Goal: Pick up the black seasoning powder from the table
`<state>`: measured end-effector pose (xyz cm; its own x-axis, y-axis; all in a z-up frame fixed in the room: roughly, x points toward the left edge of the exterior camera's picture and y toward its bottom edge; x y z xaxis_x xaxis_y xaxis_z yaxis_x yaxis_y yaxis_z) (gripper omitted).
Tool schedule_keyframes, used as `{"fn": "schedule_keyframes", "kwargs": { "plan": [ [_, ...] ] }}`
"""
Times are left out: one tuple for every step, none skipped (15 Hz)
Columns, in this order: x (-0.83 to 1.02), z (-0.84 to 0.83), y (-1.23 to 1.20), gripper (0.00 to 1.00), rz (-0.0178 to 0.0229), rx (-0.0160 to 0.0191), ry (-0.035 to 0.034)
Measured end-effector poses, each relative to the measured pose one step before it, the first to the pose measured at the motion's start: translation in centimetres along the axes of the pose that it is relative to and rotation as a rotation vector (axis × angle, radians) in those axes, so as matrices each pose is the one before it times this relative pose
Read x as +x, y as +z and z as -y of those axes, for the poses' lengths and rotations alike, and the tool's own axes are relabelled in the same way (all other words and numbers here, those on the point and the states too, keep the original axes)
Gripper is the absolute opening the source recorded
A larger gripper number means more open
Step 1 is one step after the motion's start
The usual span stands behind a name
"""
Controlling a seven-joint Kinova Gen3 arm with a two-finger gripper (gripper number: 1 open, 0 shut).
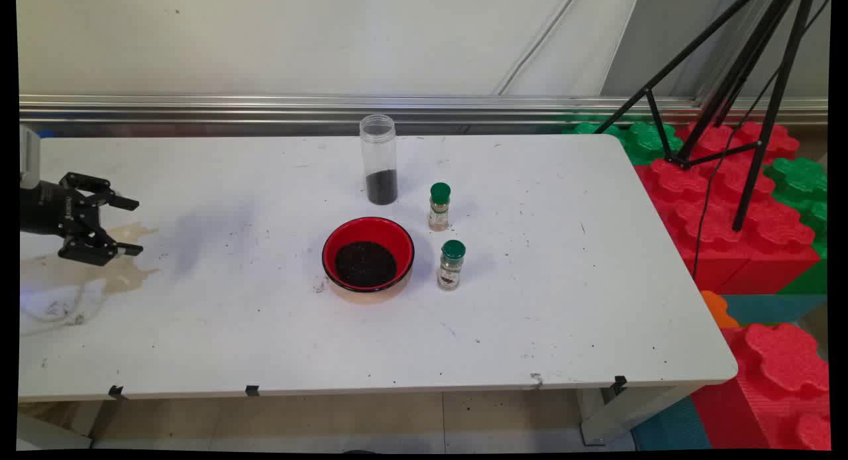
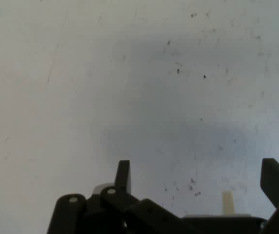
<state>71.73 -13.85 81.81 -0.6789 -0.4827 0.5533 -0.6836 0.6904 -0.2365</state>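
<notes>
We find the tool (image 1: 132,226) at the table's (image 1: 563,327) left edge, fingers apart, holding nothing. The red bowl (image 1: 368,254) of dark grains lies well apart at its 3 o'clock.

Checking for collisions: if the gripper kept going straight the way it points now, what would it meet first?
Likely just bare table. The open gripper aims right across it, and the hand view shows only tabletop ahead. The red bowl lies further along, though height is unclear.
</notes>
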Motion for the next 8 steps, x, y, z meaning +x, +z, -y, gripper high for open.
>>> {"fn": "schedule_keyframes", "kwargs": {
  "plan": [
    [0.271, 0.043, 0.136, 1.00, 0.00108, -0.00002, -0.00265],
    [0.378, 0.053, 0.207, 1.00, 0.00051, -0.00007, -0.00248],
    [0.428, 0.054, 0.244, 1.00, -0.00079, -0.00067, -0.00168],
    [0.396, 0.050, 0.238, 1.00, -0.00071, -0.00105, -0.00081],
    [0.546, 0.080, 0.339, 1.00, -0.00238, -0.00075, 0.00040],
    [0.580, 0.103, 0.388, 1.00, -0.00287, -0.00107, 0.00094],
    [0.509, 0.094, 0.351, 1.00, -0.00274, -0.00095, 0.00117],
    [0.655, 0.130, 0.467, 1.00, -0.00439, -0.00116, 0.00217]
  ]
}}
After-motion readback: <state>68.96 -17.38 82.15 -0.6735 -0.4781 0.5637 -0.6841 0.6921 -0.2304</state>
